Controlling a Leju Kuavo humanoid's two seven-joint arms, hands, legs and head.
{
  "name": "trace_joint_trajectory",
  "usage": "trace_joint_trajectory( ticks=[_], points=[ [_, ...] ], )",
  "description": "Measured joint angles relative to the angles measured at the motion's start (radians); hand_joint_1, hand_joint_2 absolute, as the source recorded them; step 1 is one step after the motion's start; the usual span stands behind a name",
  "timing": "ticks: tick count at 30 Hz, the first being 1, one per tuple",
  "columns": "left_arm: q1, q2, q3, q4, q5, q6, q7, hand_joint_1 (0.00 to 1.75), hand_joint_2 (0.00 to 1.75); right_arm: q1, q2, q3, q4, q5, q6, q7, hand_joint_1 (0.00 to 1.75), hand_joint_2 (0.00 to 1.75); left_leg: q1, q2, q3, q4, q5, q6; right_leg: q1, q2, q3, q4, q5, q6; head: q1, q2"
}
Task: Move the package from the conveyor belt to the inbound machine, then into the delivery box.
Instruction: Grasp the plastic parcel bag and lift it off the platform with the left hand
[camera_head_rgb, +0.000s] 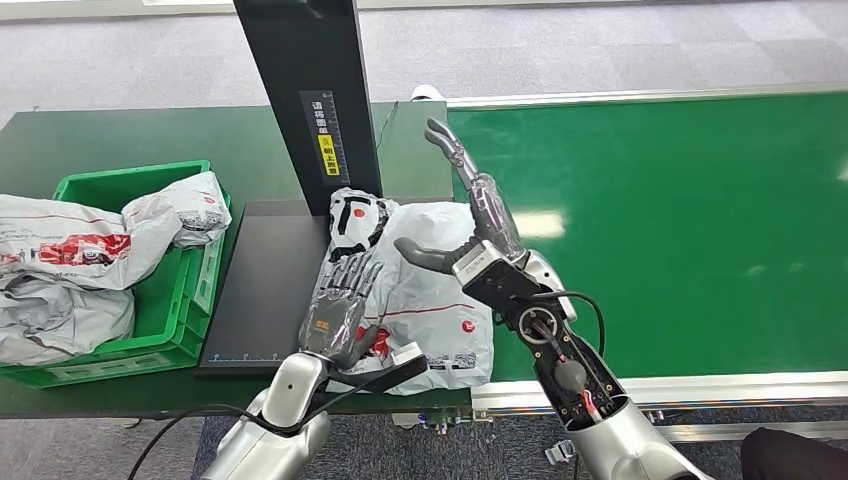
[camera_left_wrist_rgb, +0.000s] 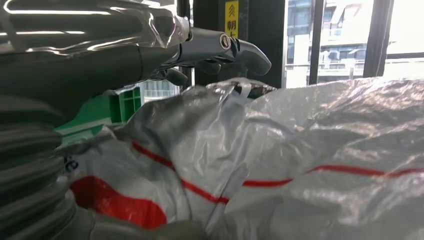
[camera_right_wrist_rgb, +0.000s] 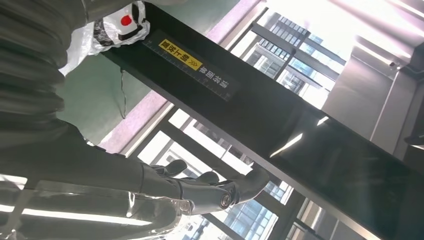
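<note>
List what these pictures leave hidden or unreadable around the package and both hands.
- Package: the part under the left hand is covered in the head view.
- Left hand's grip: its palm side is hidden in the head view, and the left wrist view shows only fingers above the plastic, so contact is unclear.
- Green bin: cut off by the head view's left edge.
- Scanner post label: partly hidden in the left wrist view.

Four packages (camera_head_rgb: 420, 300) (three binned) (camera_head_rgb: 80, 250)
</note>
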Motion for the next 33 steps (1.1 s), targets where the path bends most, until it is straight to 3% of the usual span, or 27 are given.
trace_joint_trajectory(
  ticks=[6,15,23,33],
  points=[
    [0.028,0.005,0.04,-0.024,0.048,-0.021,-0.046,1.75,1.75,0.012,0.001,-0.005,0.0,0.014,0.009,0.0,0.0,1.75,0.0,0.0,0.0,0.0,0.0,0.0,0.0,0.0,0.0,0.0,0.0,0.0,0.0,0.0],
    [0.032,0.004,0.059,-0.035,0.016,-0.126,-0.05,1.75,1.75,0.012,0.009,-0.012,0.0,0.03,0.023,0.0,0.0,1.75,0.0,0.0,0.0,0.0,0.0,0.0,0.0,0.0,0.001,0.0,0.0,0.0,0.0,0.0],
    [0.023,-0.003,0.06,-0.035,0.001,-0.165,-0.054,1.75,1.75,0.012,0.011,-0.017,0.0,0.034,0.03,0.0,0.0,1.75,0.0,0.0,0.002,0.0,0.0,0.0,0.0,0.0,0.003,0.0,0.0,0.0,0.0,0.0],
    [0.074,0.006,0.094,-0.096,0.164,0.071,-0.198,1.75,1.75,0.026,0.01,-0.026,-0.01,0.034,0.031,0.0,0.0,1.75,0.0,0.0,0.0,0.0,0.0,0.0,0.0,0.0,0.0,0.0,0.0,0.0,0.0,0.0]
  ],
)
